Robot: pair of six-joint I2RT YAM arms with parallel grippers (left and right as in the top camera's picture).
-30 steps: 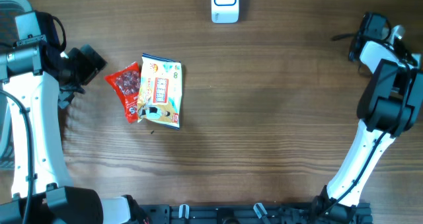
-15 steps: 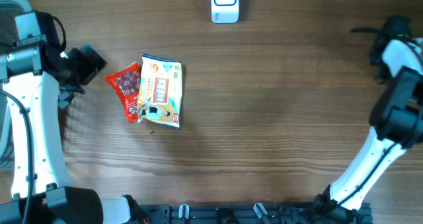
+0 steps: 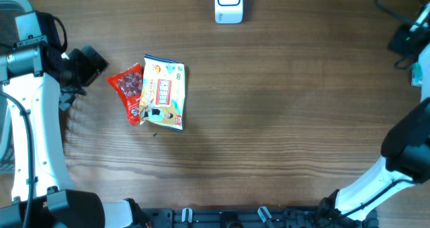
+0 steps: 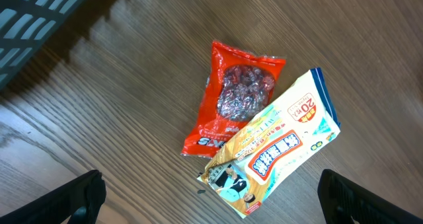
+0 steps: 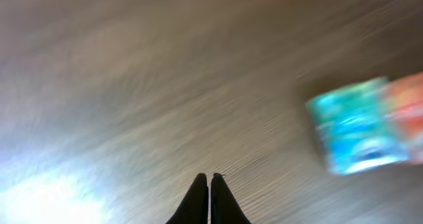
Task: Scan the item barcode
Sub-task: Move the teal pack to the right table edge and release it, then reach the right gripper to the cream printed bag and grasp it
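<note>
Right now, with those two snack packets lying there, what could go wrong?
The red packet and the white packet overlap, so the open left gripper might pinch both or drag one aside. I can make out no barcode on their upper faces, so a packet could reach the scanner at the far edge turned the wrong way.

2 snack pkts [image 3: 163, 92], 1 scanner [image 3: 228, 4]

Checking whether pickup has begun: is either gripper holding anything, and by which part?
Nothing is held. The left gripper is open, clear of the red packet and white packet; the right gripper is shut on nothing.
</note>
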